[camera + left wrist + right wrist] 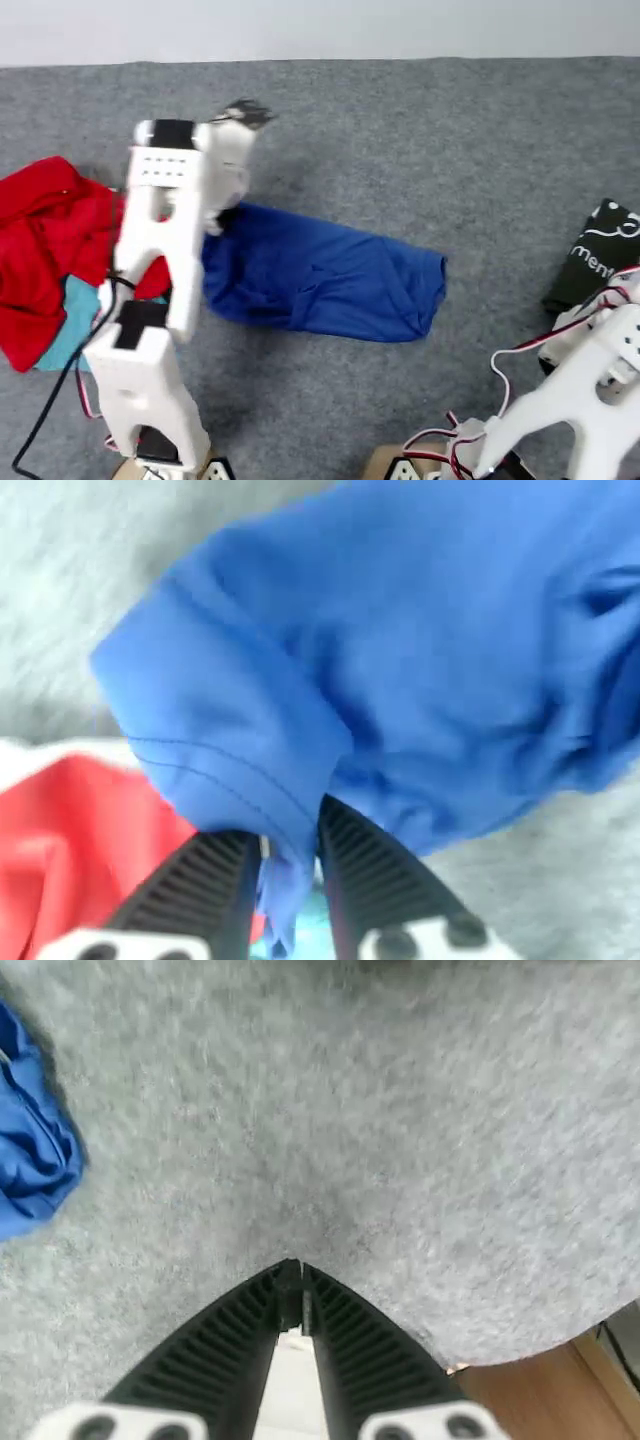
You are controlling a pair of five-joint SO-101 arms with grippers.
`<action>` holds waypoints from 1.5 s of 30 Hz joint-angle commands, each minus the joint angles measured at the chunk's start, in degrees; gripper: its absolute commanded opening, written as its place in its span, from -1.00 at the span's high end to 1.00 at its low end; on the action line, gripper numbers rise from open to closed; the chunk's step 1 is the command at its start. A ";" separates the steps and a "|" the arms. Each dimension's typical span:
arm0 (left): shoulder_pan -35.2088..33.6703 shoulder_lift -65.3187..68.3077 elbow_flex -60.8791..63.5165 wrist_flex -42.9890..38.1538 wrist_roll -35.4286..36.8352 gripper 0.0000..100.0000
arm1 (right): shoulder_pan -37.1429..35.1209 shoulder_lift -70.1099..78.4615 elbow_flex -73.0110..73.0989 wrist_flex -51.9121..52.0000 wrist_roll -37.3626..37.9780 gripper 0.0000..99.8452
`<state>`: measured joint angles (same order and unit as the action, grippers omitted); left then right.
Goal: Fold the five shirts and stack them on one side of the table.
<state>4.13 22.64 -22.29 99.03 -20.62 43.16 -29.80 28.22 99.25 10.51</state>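
While jaws pinch blue shirt (400, 640), black shirt's (598, 258) lettered.

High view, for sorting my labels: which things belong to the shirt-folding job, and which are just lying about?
Job: blue shirt, held by the left gripper; red shirt; teal shirt; black shirt.
Lying about: black cable; red-and-white wires; grey table cover.

Four shirts (red shirt (40, 230), teal shirt (68, 315), blue shirt (320, 275), black shirt (598, 258)), two white arms (160, 250) (580, 390), one table (450, 150)
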 commanded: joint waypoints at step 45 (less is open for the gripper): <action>44.75 16.00 -21.23 1.41 5.19 0.99 | 21.85 -2.07 1.67 0.84 14.15 0.98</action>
<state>48.62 39.25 -44.00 99.03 -15.78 64.62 -29.80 30.07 99.25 24.04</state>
